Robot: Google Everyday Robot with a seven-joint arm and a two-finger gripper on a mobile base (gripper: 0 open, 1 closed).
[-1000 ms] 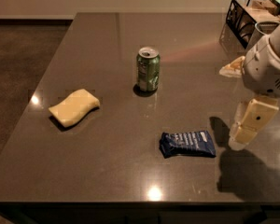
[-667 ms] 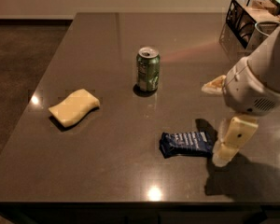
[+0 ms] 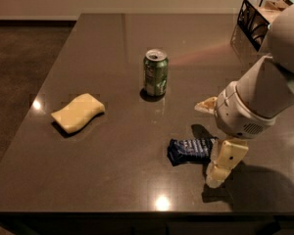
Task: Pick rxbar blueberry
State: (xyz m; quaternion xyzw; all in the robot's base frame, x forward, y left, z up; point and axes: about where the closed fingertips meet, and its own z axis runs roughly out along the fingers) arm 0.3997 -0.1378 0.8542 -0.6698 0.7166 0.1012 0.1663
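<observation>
The rxbar blueberry, a flat bar in a dark blue wrapper with white lettering, lies on the dark table near the front edge. My gripper is at the bar's right end, low over the table. It is open: one pale finger shows behind the bar and the other finger stands in front of it. The bar's right end lies between them. Whether the fingers touch it I cannot tell. The white arm reaches in from the upper right.
A green soda can stands upright behind the bar at mid-table. A pale yellow sponge lies to the left. A black wire basket sits at the far right corner. The table's front edge is close.
The gripper has moved left and down, from right of the bar to its right end, with a finger on each side. The bar, can and sponge have not moved.
</observation>
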